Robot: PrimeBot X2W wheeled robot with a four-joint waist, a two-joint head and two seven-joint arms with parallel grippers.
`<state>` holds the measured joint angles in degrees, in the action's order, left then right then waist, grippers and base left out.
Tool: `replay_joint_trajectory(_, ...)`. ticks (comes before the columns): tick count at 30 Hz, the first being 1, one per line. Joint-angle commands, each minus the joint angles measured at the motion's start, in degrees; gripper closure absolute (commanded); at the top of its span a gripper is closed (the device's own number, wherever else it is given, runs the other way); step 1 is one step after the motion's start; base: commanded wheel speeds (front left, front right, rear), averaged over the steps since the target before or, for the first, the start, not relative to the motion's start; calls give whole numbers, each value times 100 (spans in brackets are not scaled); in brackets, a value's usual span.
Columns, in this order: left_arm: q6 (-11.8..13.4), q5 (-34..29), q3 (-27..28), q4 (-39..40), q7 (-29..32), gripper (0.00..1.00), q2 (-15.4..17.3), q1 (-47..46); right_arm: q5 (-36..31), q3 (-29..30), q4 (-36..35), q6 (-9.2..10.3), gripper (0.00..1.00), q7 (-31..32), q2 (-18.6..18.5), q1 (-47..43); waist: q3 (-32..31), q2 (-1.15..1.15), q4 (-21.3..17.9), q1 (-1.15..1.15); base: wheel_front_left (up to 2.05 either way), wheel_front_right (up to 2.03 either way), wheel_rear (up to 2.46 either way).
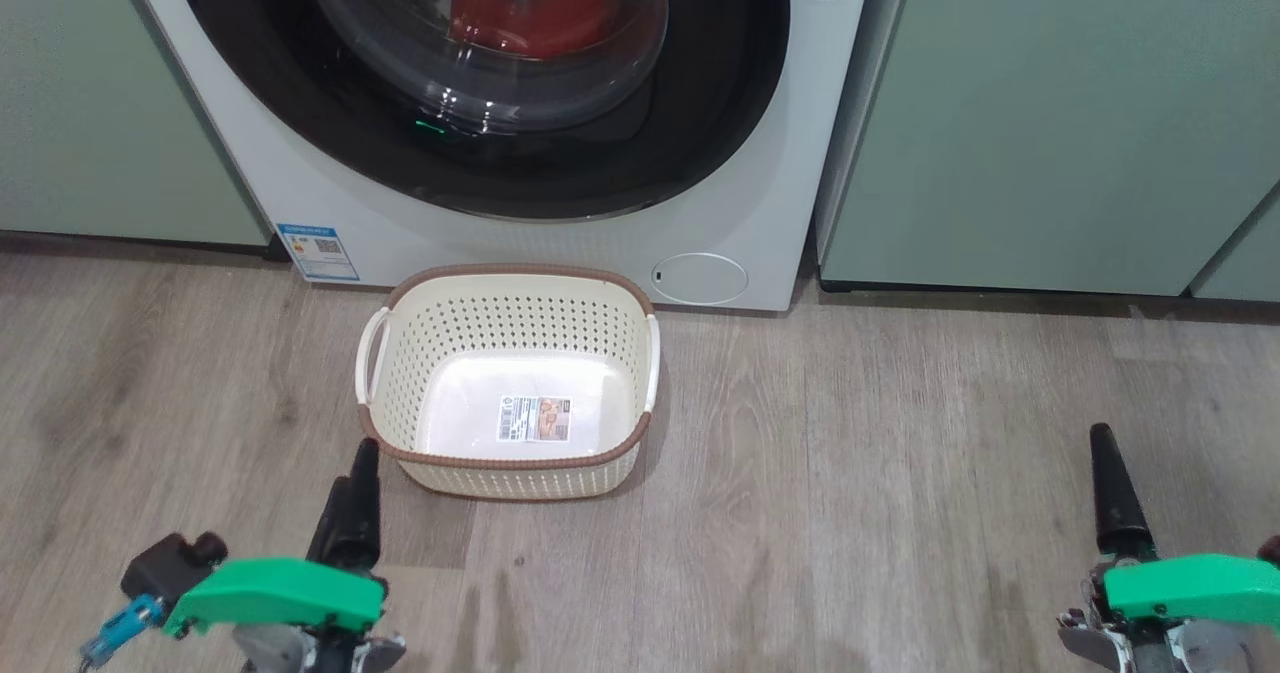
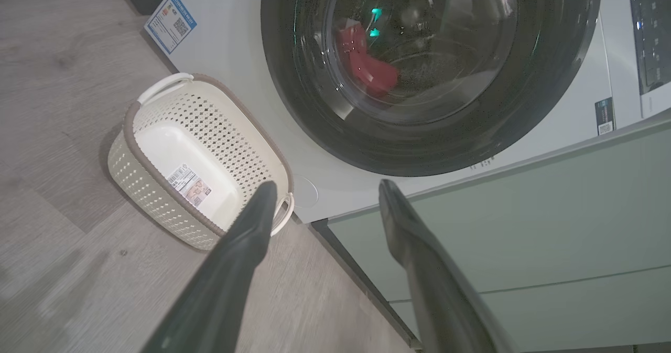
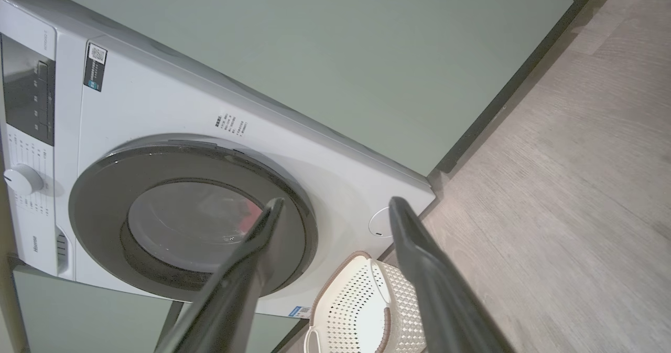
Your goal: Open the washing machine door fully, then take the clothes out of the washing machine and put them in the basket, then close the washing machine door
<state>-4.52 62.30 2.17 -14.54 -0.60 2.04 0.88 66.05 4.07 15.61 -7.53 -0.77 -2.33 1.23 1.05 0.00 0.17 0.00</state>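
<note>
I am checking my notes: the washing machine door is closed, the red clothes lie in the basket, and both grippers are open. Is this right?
Not quite. The red clothes are not in the basket; they lie inside the washing machine, behind the closed washing machine door, as the head view shows. The left gripper and the right gripper are open, as stated.
</note>
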Motion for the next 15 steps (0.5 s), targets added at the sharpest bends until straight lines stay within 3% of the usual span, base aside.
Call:
replay_joint_trajectory(1, 36, -318, 2, 262, -87, 0, 45, -316, -262, -64, -257, 2, 0, -70, -38, 272, 4, 0, 2, 0, 0, 0, 0)
replay_joint_trajectory(15, 622, -1594, -531, 435, -324, 0, 284, -428, -1753, -153, -454, 2, 0, -306, -41, 320, 42, 0, 20, 0, 0, 0, 0)
